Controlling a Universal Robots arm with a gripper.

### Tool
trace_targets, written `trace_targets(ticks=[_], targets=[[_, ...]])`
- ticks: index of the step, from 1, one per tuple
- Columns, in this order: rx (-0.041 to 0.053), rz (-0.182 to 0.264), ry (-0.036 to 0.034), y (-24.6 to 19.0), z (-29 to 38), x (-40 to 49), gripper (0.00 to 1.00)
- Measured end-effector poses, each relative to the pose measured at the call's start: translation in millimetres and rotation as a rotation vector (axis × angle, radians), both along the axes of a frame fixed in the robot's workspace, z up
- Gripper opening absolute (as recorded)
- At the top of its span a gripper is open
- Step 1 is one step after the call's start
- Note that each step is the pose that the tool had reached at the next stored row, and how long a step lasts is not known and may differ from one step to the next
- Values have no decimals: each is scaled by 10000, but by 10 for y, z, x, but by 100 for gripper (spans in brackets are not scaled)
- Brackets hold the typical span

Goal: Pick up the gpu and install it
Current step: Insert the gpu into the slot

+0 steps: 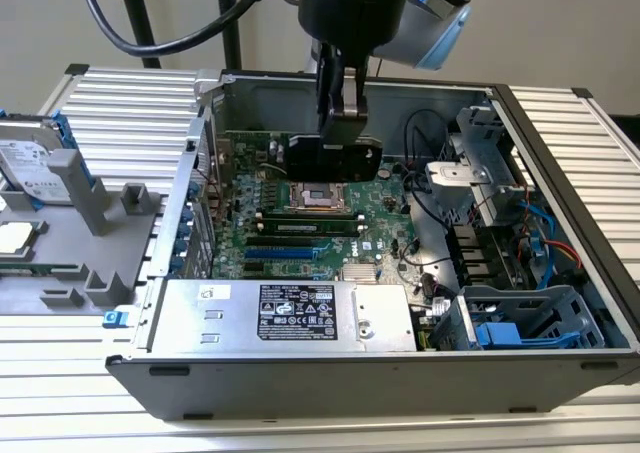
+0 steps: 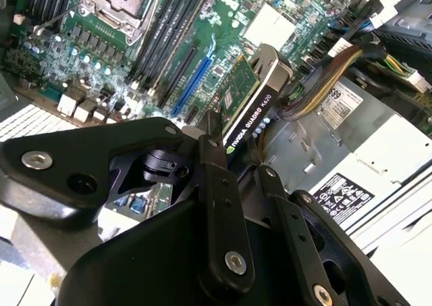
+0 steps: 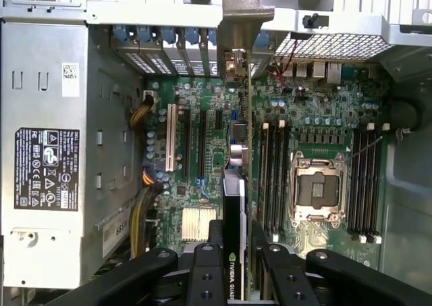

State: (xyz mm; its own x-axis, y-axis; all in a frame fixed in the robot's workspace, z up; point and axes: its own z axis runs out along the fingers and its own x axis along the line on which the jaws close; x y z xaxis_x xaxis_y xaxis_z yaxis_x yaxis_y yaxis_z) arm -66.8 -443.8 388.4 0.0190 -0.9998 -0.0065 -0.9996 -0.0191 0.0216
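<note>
My gripper (image 1: 340, 121) is shut on the gpu (image 1: 331, 158), a flat card with a black shroud, and holds it on edge above the green motherboard (image 1: 300, 235) inside the open computer case (image 1: 560, 143). In the first wrist view the gpu (image 3: 236, 205) is seen edge-on between the fingers (image 3: 206, 265), and its silver bracket (image 3: 239, 22) reaches toward the rear slot openings. The second wrist view has the gpu (image 2: 246, 107) hanging over the blue expansion slot (image 2: 196, 76), apart from the board, with the gripper (image 2: 243, 161) clamped on its upper edge.
A silver power supply (image 1: 290, 313) lines the case's near side. Cables (image 1: 425, 163) and a blue drive cage (image 1: 520, 323) fill the exterior view's right. Outside the case, at that view's left, a hard drive (image 1: 30, 158) rests on a grey fixture (image 1: 90, 233).
</note>
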Motion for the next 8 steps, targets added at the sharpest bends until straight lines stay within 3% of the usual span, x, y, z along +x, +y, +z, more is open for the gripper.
trace_targets(ticks=[8], targets=[[-3,-1,0,2,-30,-1,0]])
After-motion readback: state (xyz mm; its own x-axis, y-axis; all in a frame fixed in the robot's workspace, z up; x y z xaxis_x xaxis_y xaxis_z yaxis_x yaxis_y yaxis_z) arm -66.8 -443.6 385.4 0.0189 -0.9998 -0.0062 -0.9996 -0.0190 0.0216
